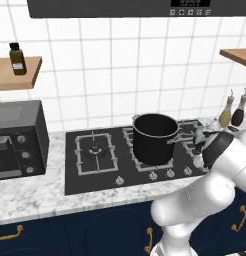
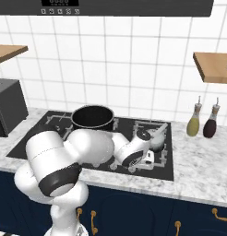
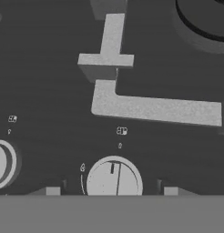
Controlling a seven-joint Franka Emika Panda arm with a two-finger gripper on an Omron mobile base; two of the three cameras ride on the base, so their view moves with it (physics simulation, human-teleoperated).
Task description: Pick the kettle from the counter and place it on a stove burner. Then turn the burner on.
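In the left base view, look to the right edge of the frame: the kettle sits on the right-hand part of the stove, just right of the tall black pot, and the arm's elbow covers much of it. It is already off the counter, so I judge the remaining step to be the burner knob. The row of knobs runs along the stove's front edge, lower centre-right of the frame.

In the right base view, you find the kettle at centre-right on the right rear grate, and the gripper just below it in the frame, pointing down at the stove's front strip. The kettle lies behind and above the hand here, apart from it.

In the hand view, a round pale knob sits at bottom centre, directly between the two small finger tips that rise to either side of it. The jaws stand apart, straddling the knob with a gap on each side and nothing clamped. The knob's indicator line points nearly straight up the frame. A grey grate bar crosses the middle, and a second knob shows at the left edge. Your coming move turns on this centring: come straight down, then close and twist.
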